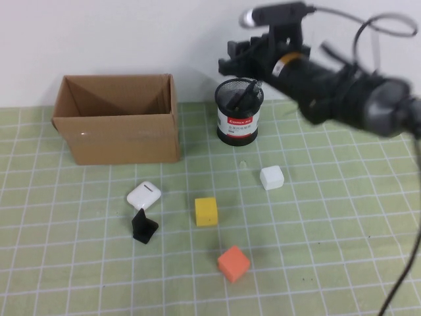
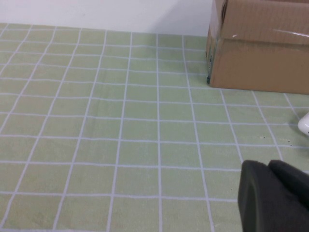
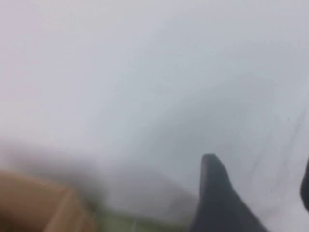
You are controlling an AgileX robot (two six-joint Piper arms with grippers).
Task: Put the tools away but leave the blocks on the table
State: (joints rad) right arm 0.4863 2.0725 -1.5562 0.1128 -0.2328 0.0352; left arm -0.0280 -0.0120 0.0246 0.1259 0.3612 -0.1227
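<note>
My right gripper (image 1: 231, 60) hangs open and empty above the black mesh cup (image 1: 239, 113); in the right wrist view (image 3: 260, 193) its fingers stand apart against the white wall. A black tool handle (image 1: 246, 93) sticks out of the cup. No blue-handled pliers or other tools lie on the table (image 1: 329, 250). The yellow block (image 1: 206, 211), orange block (image 1: 233, 263) and white block (image 1: 272, 178) sit on the mat. My left gripper (image 2: 273, 195) is out of the high view; in the left wrist view its dark fingers lie together, low over the mat and holding nothing.
An open cardboard box (image 1: 118, 118) stands at the back left and also shows in the left wrist view (image 2: 260, 48). A white earbud case (image 1: 144, 195) and a small black angular piece (image 1: 143, 227) lie in front of the box. A white wall is behind.
</note>
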